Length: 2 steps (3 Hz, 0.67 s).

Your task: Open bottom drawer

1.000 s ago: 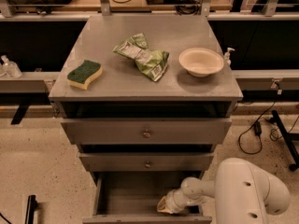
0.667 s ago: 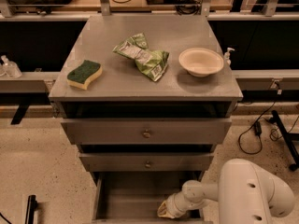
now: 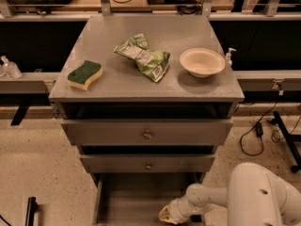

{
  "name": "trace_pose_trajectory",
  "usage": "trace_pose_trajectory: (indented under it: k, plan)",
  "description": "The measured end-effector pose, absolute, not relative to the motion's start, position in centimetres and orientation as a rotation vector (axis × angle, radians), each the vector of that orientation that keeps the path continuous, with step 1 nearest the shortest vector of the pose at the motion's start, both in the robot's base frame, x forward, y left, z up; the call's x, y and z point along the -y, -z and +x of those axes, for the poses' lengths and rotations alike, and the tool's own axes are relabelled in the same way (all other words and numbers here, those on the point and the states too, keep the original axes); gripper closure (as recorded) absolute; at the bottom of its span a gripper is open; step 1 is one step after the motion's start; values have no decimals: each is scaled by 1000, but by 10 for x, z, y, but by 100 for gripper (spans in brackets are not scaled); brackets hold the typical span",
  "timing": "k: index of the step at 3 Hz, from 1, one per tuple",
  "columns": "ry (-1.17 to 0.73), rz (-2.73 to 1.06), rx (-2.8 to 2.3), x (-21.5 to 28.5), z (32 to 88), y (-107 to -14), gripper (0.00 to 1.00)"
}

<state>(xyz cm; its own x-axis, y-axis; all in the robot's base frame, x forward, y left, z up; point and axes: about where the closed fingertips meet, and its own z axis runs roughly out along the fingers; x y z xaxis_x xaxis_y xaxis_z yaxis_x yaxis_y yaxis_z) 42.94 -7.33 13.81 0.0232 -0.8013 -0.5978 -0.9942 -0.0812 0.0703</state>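
Now, tool [image 3: 165,214] sits at the open bottom drawer [image 3: 136,194] front; grip cannot be told

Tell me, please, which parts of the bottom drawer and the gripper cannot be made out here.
- Bottom drawer: front and knob are cut off by the lower edge of the camera view; only its inside shows.
- Gripper, low inside that drawer at its right: what it touches cannot be told, so close to the lower edge.
- Drawer's right side: hidden behind the white arm.
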Motion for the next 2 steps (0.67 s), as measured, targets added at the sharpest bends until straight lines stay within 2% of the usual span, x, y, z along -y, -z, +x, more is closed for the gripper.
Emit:
trace_pose_trajectory:
  k: [2]
  plan:
    - [-735, -1944, -1802, 72, 427, -143, 100]
